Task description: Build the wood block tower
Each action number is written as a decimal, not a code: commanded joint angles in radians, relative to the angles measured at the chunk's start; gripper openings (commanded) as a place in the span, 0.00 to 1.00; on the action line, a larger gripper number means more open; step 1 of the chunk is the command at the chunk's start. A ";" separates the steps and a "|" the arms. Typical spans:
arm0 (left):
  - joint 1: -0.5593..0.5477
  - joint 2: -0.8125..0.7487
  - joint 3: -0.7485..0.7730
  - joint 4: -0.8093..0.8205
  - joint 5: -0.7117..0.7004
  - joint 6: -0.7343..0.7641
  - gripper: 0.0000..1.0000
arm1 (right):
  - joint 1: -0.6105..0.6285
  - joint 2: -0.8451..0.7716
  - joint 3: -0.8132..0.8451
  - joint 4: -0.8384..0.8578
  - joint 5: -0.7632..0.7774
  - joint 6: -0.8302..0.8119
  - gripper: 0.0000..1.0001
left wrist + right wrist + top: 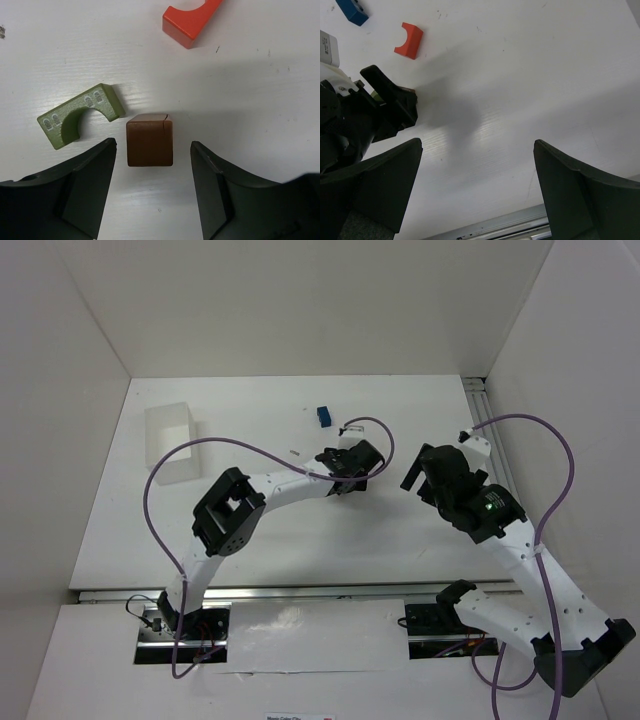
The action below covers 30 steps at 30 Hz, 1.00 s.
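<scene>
The white table (330, 540) carries everything. At its far left stands a pale rectangular tray (172, 445) with see-through walls. From above I see no block inside it.

The left hand (153, 146) is open. Its two dark fingers (90, 180) stand on both sides of a brown wooden block (150, 140), with a clear gap on each side, so it grips nothing. The right hand (476, 146) is also wide open, over bare table, with nothing between its fingers.

The brown block is longer than it is wide. It lies directly in front of the left hand, centred between the fingers, with its flat sides parallel to them. In my judgement the left hand is much nearer to it than the right hand is.

An olive green wooden arch (80, 116) lies flat just left of the brown block, its long axis tilted. A red wooden arch (409, 40) lies farther away, and a small blue wooden block (323, 416) beyond it. All the blocks lie singly on the table, and none is stacked yet.
</scene>
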 commanded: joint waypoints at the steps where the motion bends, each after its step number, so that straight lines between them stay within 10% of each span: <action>1: -0.011 -0.093 0.002 -0.015 -0.002 -0.022 0.74 | -0.006 -0.011 0.002 0.000 0.010 -0.006 1.00; 13: 0.106 -0.490 -0.179 -0.039 0.104 0.049 0.76 | -0.006 0.110 0.041 0.168 -0.075 -0.168 1.00; 19: 0.349 -0.679 -0.369 -0.081 0.322 0.015 0.78 | -0.026 0.462 0.228 0.222 -0.277 -0.400 1.00; 30: 0.472 -0.865 -0.605 -0.139 0.404 0.015 0.78 | -0.025 0.881 0.446 0.279 -0.354 -0.564 1.00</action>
